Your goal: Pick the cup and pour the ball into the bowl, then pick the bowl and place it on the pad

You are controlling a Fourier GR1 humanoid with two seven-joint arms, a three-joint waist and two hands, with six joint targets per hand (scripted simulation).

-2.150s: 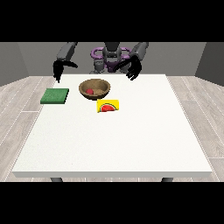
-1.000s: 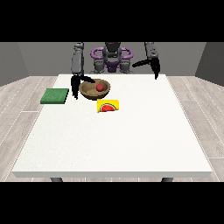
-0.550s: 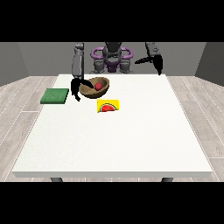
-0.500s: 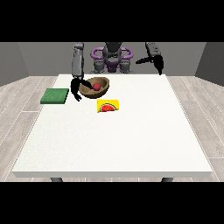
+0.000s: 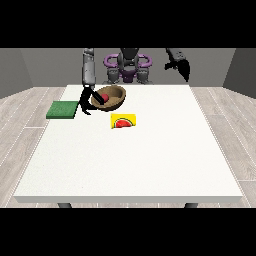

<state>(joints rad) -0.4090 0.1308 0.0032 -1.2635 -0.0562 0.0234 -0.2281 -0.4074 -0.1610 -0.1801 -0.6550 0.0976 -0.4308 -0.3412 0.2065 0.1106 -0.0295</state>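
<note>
A humanoid robot stands behind a large white counter (image 5: 130, 150), seen from across it. Near the far edge, a brown wooden bowl (image 5: 111, 98) is tipped up on one side, its opening turned toward the view's left, with a small red ball (image 5: 104, 96) inside it. The robot hand at the view's left (image 5: 86, 102) hangs down from a straight arm at the bowl's left rim, its fingers curled around that edge, so it appears to be clamped on the bowl. Just left of that, a flat green pad (image 5: 62, 109) lies on the counter, close to the bowl but apart from it. In front of the bowl sits a small yellow item (image 5: 124, 121) with a red and green picture on it; whether this is the cup cannot be told.

The robot hand at the view's right (image 5: 183, 68) is raised high, well away from everything, holding nothing; whether its fingers are apart or together cannot be told.

With the ball in the bowl, the pouring step looks finished, and the bowl pick-up seems to be in hand. The next move calls for carrying the bowl leftward over the pad and setting it down level, so the ball does not roll out.
</note>
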